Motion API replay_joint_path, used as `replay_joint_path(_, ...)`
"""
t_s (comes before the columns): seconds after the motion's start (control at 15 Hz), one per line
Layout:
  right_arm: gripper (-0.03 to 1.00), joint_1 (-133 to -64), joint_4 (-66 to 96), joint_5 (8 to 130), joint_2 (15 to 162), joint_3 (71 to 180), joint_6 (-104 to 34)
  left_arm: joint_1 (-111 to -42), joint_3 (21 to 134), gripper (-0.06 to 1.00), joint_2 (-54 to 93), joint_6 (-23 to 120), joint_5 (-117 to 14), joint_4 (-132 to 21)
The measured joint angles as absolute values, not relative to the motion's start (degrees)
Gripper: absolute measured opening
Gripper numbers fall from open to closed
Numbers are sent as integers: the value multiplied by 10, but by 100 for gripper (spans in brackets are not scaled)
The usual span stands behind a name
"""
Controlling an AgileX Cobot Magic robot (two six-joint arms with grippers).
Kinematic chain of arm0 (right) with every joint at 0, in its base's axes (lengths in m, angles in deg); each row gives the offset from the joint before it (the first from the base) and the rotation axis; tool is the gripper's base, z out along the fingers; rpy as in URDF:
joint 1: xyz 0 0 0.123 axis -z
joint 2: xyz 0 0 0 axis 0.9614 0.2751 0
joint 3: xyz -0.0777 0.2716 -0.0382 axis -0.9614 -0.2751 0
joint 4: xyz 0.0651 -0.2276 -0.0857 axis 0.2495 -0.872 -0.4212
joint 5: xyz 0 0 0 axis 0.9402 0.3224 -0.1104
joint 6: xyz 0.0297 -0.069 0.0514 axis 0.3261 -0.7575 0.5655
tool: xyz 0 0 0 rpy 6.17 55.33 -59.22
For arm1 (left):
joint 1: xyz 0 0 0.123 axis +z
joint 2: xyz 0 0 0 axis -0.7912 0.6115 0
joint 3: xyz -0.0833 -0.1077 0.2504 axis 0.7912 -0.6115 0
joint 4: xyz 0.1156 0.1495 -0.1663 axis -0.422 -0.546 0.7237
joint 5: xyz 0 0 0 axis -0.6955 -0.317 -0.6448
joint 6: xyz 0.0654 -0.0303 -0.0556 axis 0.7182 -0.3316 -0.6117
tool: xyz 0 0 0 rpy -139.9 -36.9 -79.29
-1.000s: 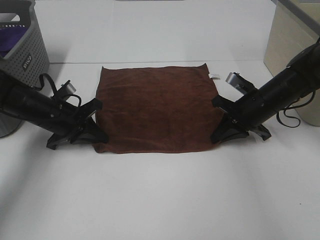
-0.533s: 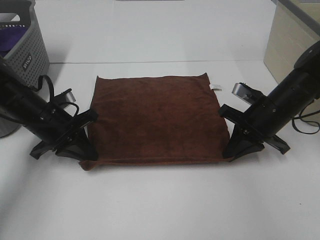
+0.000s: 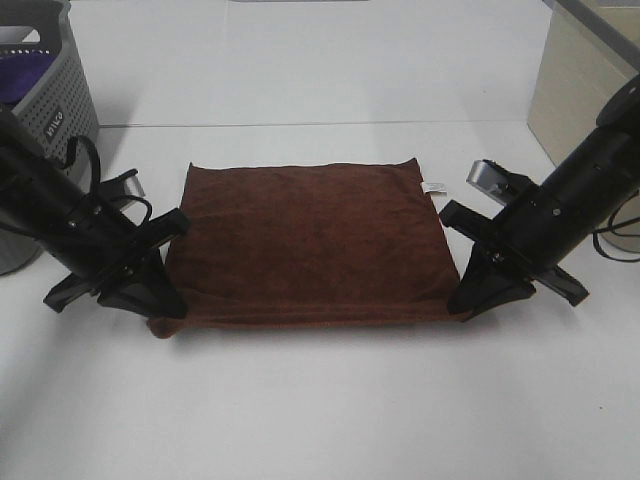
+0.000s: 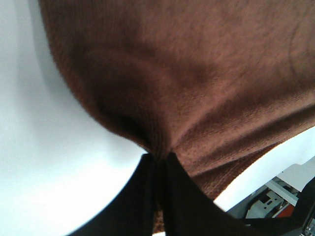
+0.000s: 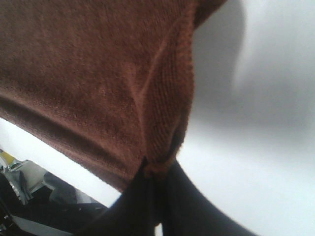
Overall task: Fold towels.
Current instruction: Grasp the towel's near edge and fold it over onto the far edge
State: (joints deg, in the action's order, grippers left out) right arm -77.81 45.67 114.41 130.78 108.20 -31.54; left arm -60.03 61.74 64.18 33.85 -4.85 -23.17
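The dark reddish-brown towel (image 3: pixel 310 245) lies spread on the white table, with a small white tag (image 3: pixel 434 186) at its far right corner. My left gripper (image 3: pixel 163 318) is shut on the towel's near left corner; the left wrist view shows the fingers (image 4: pixel 147 191) pinched on the cloth (image 4: pixel 197 73). My right gripper (image 3: pixel 462 305) is shut on the near right corner; the right wrist view shows the cloth (image 5: pixel 98 73) clamped between the fingers (image 5: pixel 147 196). The near edge is pulled taut between both grippers, slightly raised off the table.
A grey perforated basket (image 3: pixel 45 110) holding a purple cloth (image 3: pixel 20 75) stands at the far left. A beige box (image 3: pixel 580 90) stands at the far right. White tabletop (image 3: pixel 320 400) extends in front of the towel.
Both grippers have moved apart and toward the near edge with the towel's corners, stretching the cloth wider and dragging it nearer. The towel now looks flatter and tauter.
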Motion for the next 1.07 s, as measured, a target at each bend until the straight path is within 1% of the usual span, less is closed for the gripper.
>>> replay_joint_path(0.2, 2, -778, 438, 1148, 1308, 1188, -315, -600, 693, 2, 642, 339, -65, -240)
replay_joint_path(0.33, 2, -778, 426, 1152, 1319, 1280, -310, -600, 745, 2, 642, 339, -101, -240)
replay_joint_path(0.53, 2, -778, 418, 1181, 1393, 1435, -294, -600, 812, 2, 661, 339, -160, -246)
replay_joint_path(0.67, 2, -778, 410, 1193, 1458, 1523, -286, -600, 866, 2, 706, 339, -171, -250)
replay_joint_path(0.93, 2, -778, 400, 1192, 1553, 1641, -276, -600, 961, 2, 783, 339, -203, -251)
replay_joint_path(1.07, 2, -778, 390, 1181, 1578, 1664, -271, -600, 990, 2, 811, 339, -198, -249)
